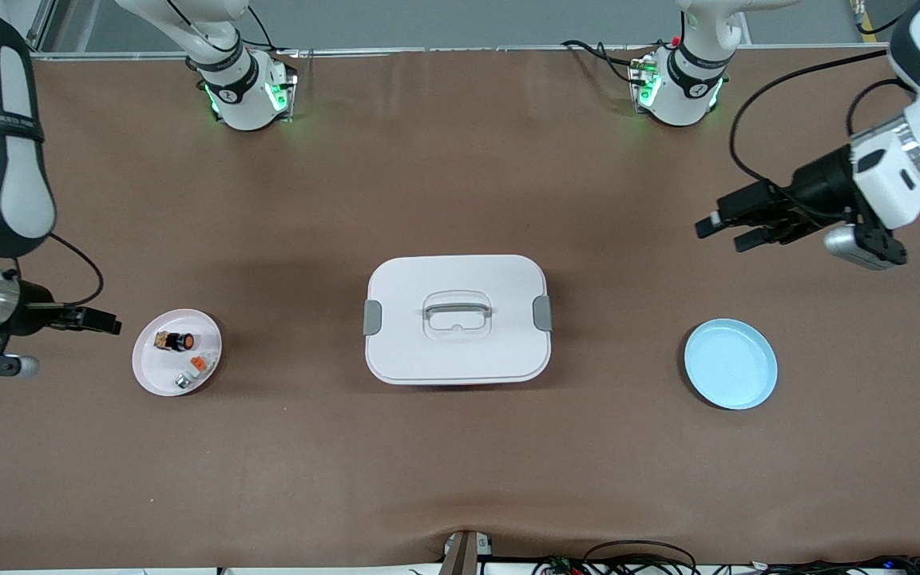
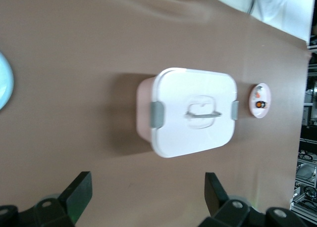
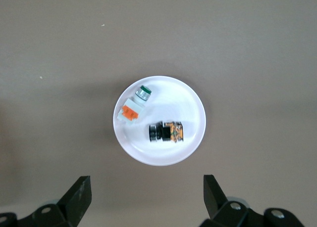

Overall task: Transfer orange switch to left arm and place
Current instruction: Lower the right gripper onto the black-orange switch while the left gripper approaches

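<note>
Brown table [image 1: 460, 479], left gripper [image 1: 727, 225] and right gripper [image 1: 105, 323] spread wide, empty

The right end effector [image 3: 146, 197] is hanging with its black fingers [image 3: 79, 195] spread wide over a round white plate [image 3: 190, 101] that is sitting on the brown worktop [image 3: 257, 49]. On the plate, a small black cylindrical orange switch [image 3: 166, 132] is lying beside a grey-white piece with an orange tab [image 3: 132, 108].

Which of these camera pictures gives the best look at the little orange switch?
The right wrist view: the orange switch lies large on its pink plate. The front view shows it small, the left wrist view only a speck.
</note>
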`<action>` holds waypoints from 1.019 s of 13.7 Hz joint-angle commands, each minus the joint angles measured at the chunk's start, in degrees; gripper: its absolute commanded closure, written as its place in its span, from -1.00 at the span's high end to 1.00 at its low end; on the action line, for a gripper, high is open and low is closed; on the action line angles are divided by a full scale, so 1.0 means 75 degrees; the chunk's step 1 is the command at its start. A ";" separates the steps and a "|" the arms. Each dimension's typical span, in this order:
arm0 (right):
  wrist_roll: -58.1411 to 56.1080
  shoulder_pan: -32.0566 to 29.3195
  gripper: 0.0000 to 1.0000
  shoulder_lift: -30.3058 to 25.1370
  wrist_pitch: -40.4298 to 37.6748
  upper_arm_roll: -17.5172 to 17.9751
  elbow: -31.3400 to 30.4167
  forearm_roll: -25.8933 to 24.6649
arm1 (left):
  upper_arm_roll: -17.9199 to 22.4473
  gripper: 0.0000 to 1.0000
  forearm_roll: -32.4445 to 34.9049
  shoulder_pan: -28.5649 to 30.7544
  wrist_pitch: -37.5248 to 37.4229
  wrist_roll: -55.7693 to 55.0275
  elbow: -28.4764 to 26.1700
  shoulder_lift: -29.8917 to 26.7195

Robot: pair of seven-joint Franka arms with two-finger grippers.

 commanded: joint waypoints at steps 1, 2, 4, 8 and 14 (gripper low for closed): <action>-0.0328 -0.0037 1.00 -0.0365 0.1102 0.0036 -0.1189 0.0032 | -0.0671 1.00 -0.0360 0.0037 0.0747 0.0050 -0.0231 -0.0086; -0.0421 -0.0049 1.00 -0.0353 0.1443 0.0036 -0.1447 0.0044 | -0.0812 1.00 -0.0384 0.0037 0.0854 0.0038 -0.0242 -0.0028; -0.0457 -0.0037 1.00 -0.0353 0.2355 0.0036 -0.2126 0.0044 | -0.1012 1.00 -0.0547 0.0037 0.0866 0.0026 -0.0336 0.0078; -0.0948 -0.0107 1.00 -0.0225 0.3472 0.0036 -0.2785 0.0056 | -0.1609 1.00 -0.0911 0.0037 0.0773 0.0014 -0.0827 0.0020; -0.1043 -0.0201 1.00 0.0442 0.3918 0.0036 -0.2786 0.0056 | -0.2115 1.00 -0.1111 0.0084 0.0796 -0.0301 -0.0607 -0.0004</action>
